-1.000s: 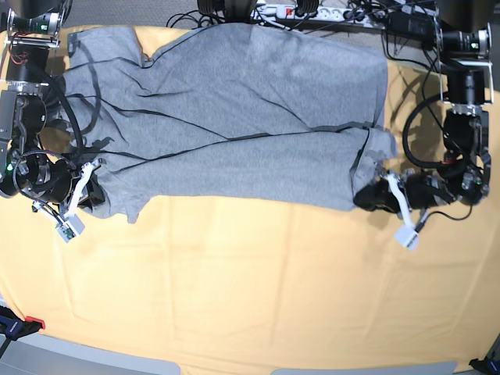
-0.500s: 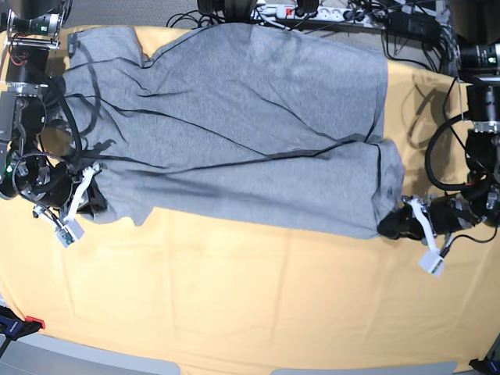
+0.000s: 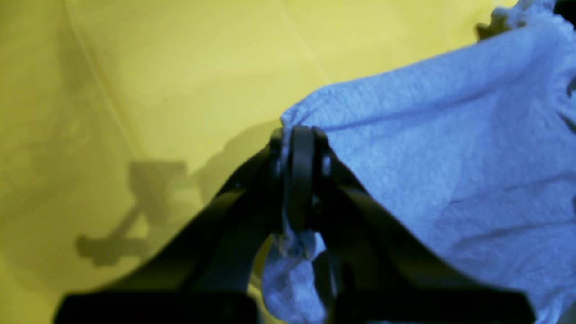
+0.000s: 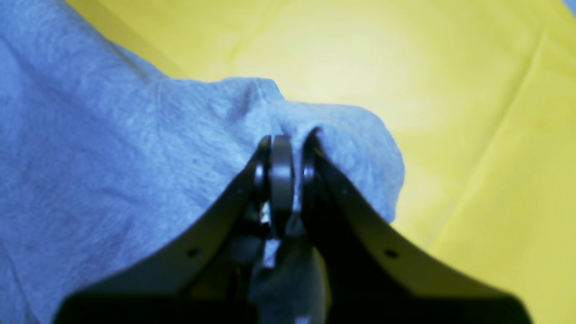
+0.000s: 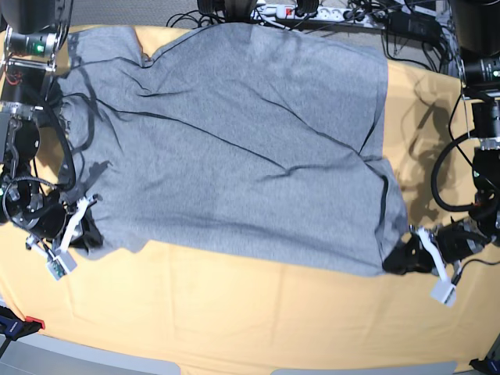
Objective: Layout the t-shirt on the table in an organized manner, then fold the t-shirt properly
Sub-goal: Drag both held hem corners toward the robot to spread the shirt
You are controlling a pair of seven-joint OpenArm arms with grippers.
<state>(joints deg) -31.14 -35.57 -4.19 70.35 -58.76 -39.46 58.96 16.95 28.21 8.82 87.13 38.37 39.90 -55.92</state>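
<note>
Gripping a bunched edge of the t-shirt, the left hand fills the lower part of the left wrist view. Its two black fingers are pressed together with grey fabric squeezed between them, and a small bundle of cloth hangs under the tips. The rest of the fabric spreads to the right of this view. Behind it lies the yellow table, with the shadow of the arm on it.

Through the right wrist view, the right hand is also closed on the t-shirt. A fold of grey fabric rises over the fingertips and falls a little to their right. Most of the cloth lies to the left, and the bare table is at the right.

From the base view, the t-shirt lies spread wide over the far half of the table, with some long creases across it. The left hand holds its near corner on the right side of this view. The right hand holds the near corner on the left side. Some cables and a power strip lie beyond the far edge.
</note>
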